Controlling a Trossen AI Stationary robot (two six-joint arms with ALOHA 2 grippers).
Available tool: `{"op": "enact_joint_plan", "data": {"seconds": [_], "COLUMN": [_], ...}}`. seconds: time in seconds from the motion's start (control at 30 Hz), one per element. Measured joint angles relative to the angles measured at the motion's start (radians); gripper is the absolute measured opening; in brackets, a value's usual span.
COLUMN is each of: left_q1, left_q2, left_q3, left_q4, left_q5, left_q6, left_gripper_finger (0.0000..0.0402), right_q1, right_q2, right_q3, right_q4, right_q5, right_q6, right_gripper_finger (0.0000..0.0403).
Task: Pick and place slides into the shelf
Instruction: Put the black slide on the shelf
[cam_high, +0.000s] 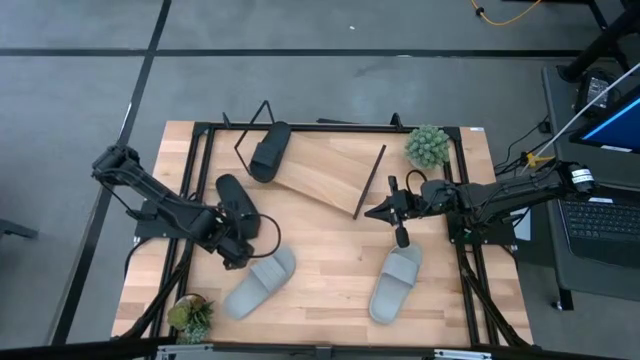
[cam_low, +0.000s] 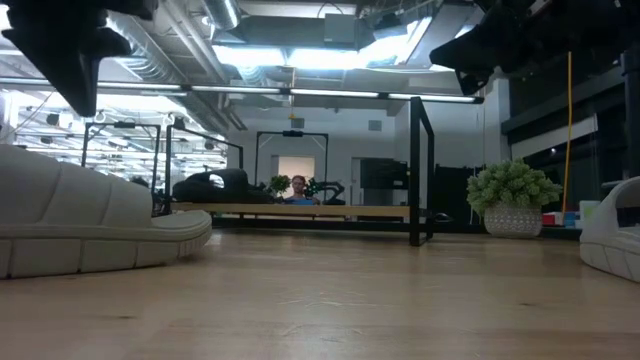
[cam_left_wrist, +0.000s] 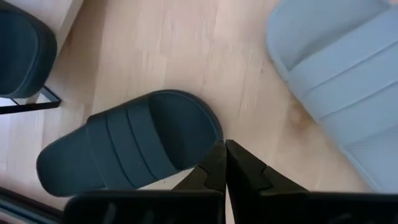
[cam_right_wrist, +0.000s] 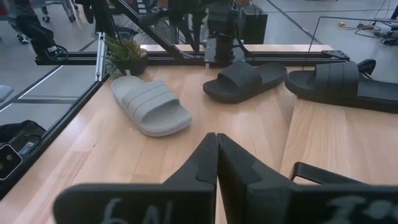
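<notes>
The left pincer (cam_high: 238, 255) hangs over the bench (cam_high: 330, 290), its fingers pressed together with nothing between them, as the left wrist view shows. Just beside its tips lies a black slide (cam_high: 236, 200), on the bare wood on the side toward the shelf. On the pincer's other side, close by, rests a light grey slide (cam_high: 259, 283); its ribbed strap fills one corner of the left wrist view (cam_left_wrist: 339, 68). Farther past that grey slide, at the bench corner, stands a small potted plant (cam_high: 190, 317).

The shelf (cam_high: 325, 172) lies skewed across the far half of the bench, its board level and its black wire end frames sticking up. The second black slide (cam_high: 270, 151) sits on the shelf's end, beyond the first black one from the left pincer.

The right pincer (cam_high: 383, 211) hovers just off the shelf's near edge, fingers also closed on nothing. A thin black wire end frame of the shelf stands just beside it. Immediately on its near side lies the second light grey slide (cam_high: 396, 284), toe pointing toward the pincer. Beyond the right arm, at the far bench corner, stands a round green plant (cam_high: 428, 146). A black metal frame (cam_high: 300, 127) rims the bench behind the shelf.
</notes>
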Motion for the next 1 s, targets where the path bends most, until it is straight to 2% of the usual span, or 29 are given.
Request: {"op": "enact_joint_plan", "data": {"seconds": [0.33,0.73,1.0], "left_q1": [0.000,0.000,0.000], "left_q2": [0.064,0.065,0.065], "left_q3": [0.000,-0.016,-0.118], "left_q4": [0.001,0.009,0.090], "left_q5": [-0.003,0.015,0.020], "left_q6": [-0.051,-0.081,-0.074], "left_gripper_finger": [0.0006,0.0101,0.0118], "right_q1": [0.000,0.000,0.000], "right_q2": [0.000,0.000,0.000], "right_q3": [0.000,0.000,0.000], "right_q4": [-0.004,-0.008,-0.008], "right_q5": [0.000,0.000,0.000], "right_q6": [-0.003,-0.002,0.000], "right_gripper_finger": [0.0007,0.0007,0.0007]}}
